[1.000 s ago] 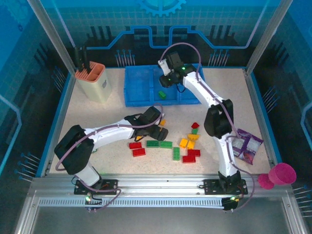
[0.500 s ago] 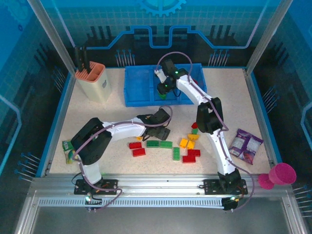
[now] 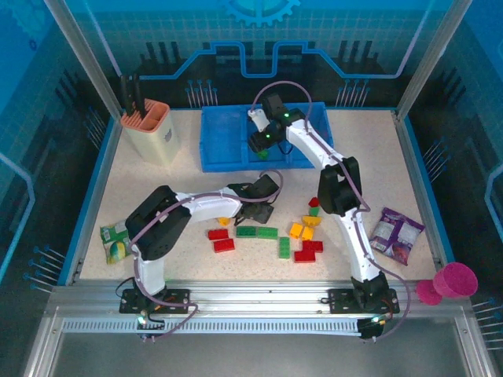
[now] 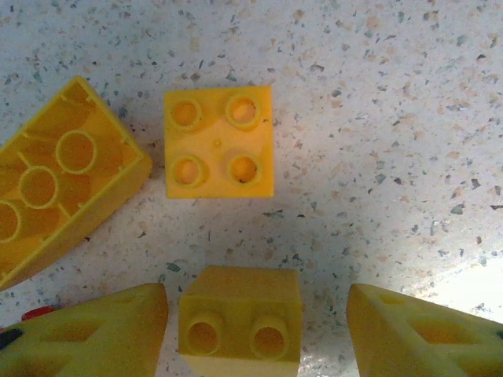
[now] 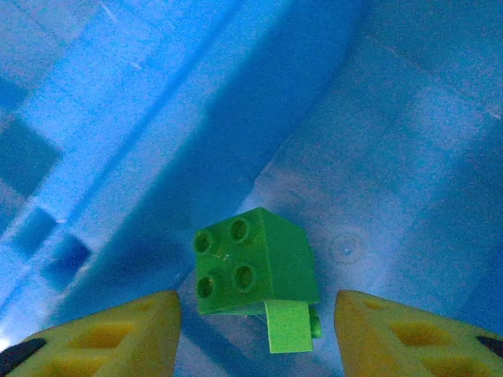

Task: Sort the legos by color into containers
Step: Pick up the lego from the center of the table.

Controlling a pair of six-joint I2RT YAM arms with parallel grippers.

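Red, green and yellow-orange legos (image 3: 267, 232) lie scattered at mid-table. My left gripper (image 3: 259, 206) is low over the table, open, its fingers (image 4: 86, 330) straddling a small yellow lego (image 4: 240, 322); the left finger is close to it and the right one stands apart. A square yellow lego (image 4: 219, 141) and a bigger overturned one (image 4: 55, 181) lie just beyond. My right gripper (image 3: 263, 145) is open inside the middle container of the blue tray (image 3: 220, 141). A green lego (image 5: 251, 271) rests free between its fingers (image 5: 393, 334), on top of another green one (image 5: 289, 324).
A cream holder with an orange rim (image 3: 153, 129) stands at the back left. Lying by the left arm's elbow is a green packet (image 3: 116, 242). A purple packet (image 3: 395, 232) lies at the right, with a pink cup (image 3: 452, 280) beyond the table's front right corner.
My right gripper has dipped into the tray and opened, letting go of the green lego. My left gripper has narrowed around the small yellow lego, and its elbow swung in, uncovering the green packet.
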